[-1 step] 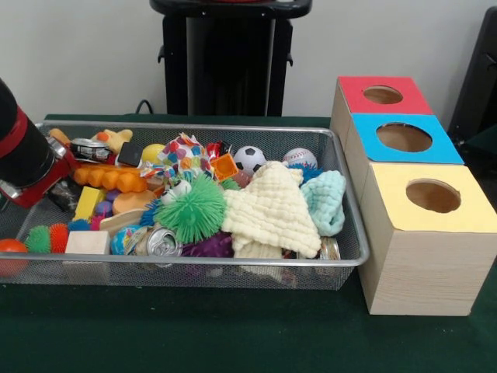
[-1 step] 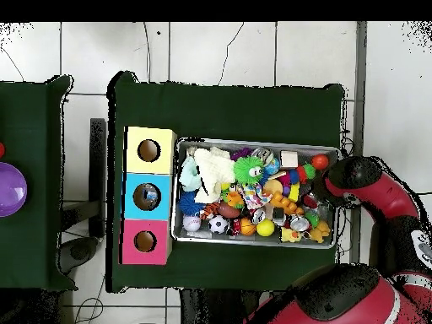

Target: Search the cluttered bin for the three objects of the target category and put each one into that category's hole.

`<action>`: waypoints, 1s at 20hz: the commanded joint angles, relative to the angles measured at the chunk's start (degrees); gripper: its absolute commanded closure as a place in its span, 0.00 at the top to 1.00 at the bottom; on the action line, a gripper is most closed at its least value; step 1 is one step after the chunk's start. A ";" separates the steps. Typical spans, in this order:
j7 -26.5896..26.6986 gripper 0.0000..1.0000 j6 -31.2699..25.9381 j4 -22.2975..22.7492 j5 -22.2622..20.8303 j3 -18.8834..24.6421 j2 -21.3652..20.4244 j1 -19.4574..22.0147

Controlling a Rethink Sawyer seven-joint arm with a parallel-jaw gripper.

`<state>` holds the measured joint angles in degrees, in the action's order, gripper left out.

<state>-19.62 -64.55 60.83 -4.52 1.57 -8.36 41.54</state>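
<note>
Bin (image 1: pixel 194 268): a wire mesh tray on the green table (image 1: pixel 233 334), crammed with toys; it lies just beside the boxes, at their 9 o'clock in the front view.
Contents: a green spiky ball (image 1: pixel 196 210) near the middle, touching a pale yellow cloth (image 1: pixel 272 214) at its 3 o'clock; a mint cloth (image 1: pixel 324 200) at the yellow cloth's 3 o'clock; a soccer ball (image 1: pixel 249 158) and a baseball (image 1: pixel 300 158) toward 12 o'clock; a drink can (image 1: pixel 161 242) at the green ball's 7 o'clock; an orange bumpy toy (image 1: pixel 110 179) toward 9 o'clock; a wooden block (image 1: pixel 87 242) and an orange ball (image 1: pixel 11 249) against the 8 o'clock corner.
Boxes: three wooden boxes in a row, each with a round hole, topped red (image 1: pixel 382 95), blue (image 1: pixel 404 137) and yellow (image 1: pixel 432 198).
Arm (image 1: pixel 27 159): red and black, reaching into the bin's 9 o'clock end in the front view, over the toys there.
End effector: partly visible below the arm's wrist in the front view, hidden in the overhead view; it is not spread wide, and whether it is pinching anything cannot be told.
</note>
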 commanded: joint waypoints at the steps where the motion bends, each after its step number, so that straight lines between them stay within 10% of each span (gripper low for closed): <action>1: -3.11 0.00 -3.81 2.28 -1.80 5.22 5.34 -1.48; 20: -4.95 0.00 13.34 15.56 2.40 12.03 -14.04 -1.91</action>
<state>-19.61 -59.57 67.83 -4.55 4.12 -17.69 41.10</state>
